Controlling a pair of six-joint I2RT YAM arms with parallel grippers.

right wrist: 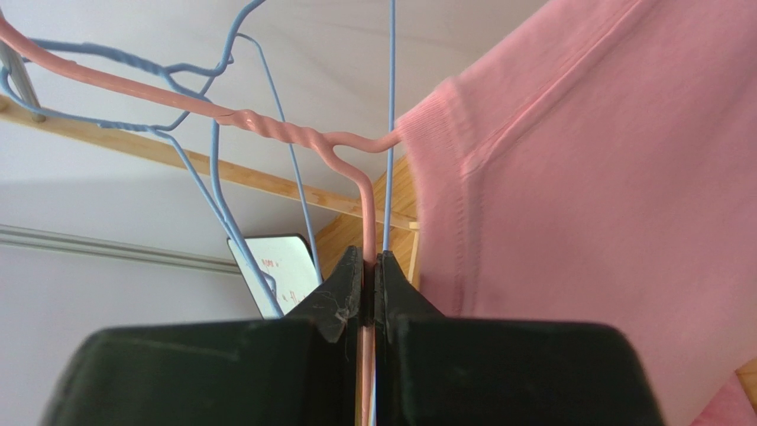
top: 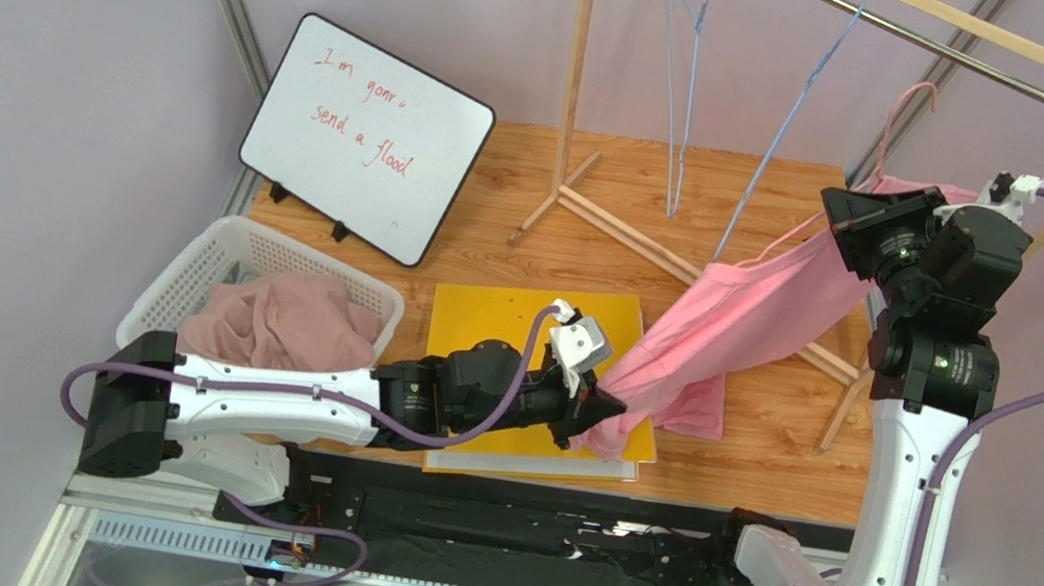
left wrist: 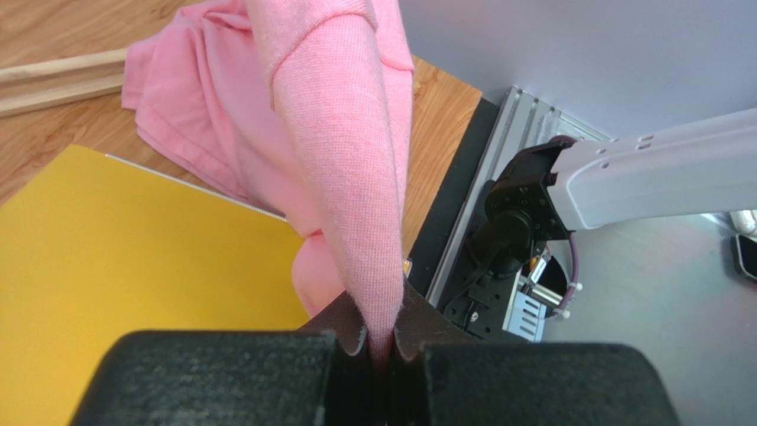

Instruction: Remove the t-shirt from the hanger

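A pink t-shirt (top: 753, 316) stretches from a pink wire hanger (top: 906, 120) held off the rail at the right down to the yellow board. My left gripper (top: 603, 395) is shut on the shirt's lower end; in the left wrist view the fabric (left wrist: 355, 169) runs up out of the closed gripper (left wrist: 382, 342). My right gripper (top: 845, 215) is shut on the pink hanger's wire; in the right wrist view the wire (right wrist: 364, 213) passes between the closed fingertips (right wrist: 342, 284), with the shirt's collar (right wrist: 444, 177) still on the hanger's arm to the right.
Blue wire hangers (top: 684, 88) hang on the wooden rack (top: 572, 88). A white basket (top: 205, 274) with pink clothes stands at the left, a whiteboard (top: 367, 137) behind it. A yellow board (top: 507, 337) lies mid-table.
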